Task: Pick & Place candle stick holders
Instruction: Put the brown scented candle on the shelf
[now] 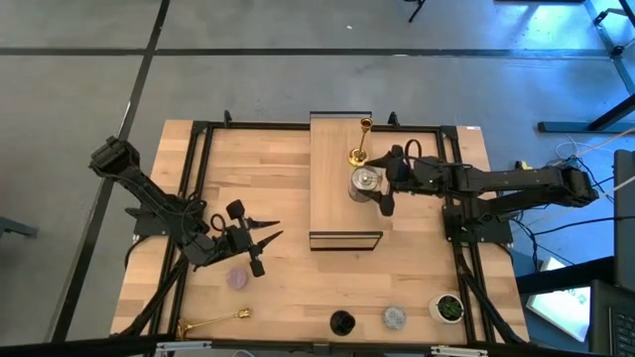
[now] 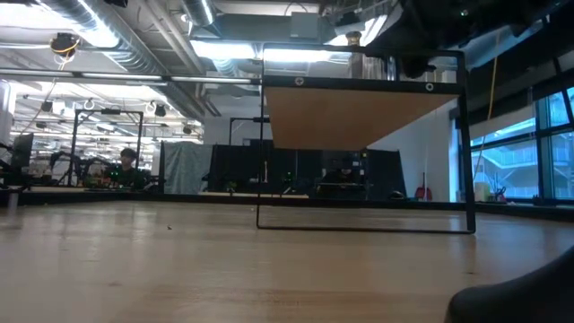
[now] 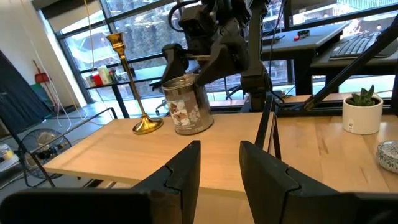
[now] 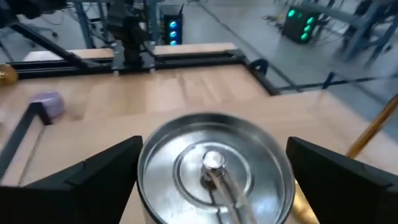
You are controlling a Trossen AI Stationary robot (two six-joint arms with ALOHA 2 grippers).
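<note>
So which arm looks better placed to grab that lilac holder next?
The left. Its end effector hovers well above and to the side of the lilac holder, while the right end effector sits around the silver holder on the raised shelf.

**Dark arms, angular fingers**

Both arms are built of matte black jointed segments. The left gripper [image 1: 260, 241] is tipped with tapered, wedge-shaped fingers [image 3: 183, 174]. Black cabling is seen along the right arm [image 1: 516, 183].

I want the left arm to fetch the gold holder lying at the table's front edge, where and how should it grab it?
The gold holder lies flat on its side, stem along the table edge. Best bet: come straight down with the left pincer and close across the thin stem near its middle, fingers crosswise to it. The flared base and cup ends look wider and likelier to slip.
</note>
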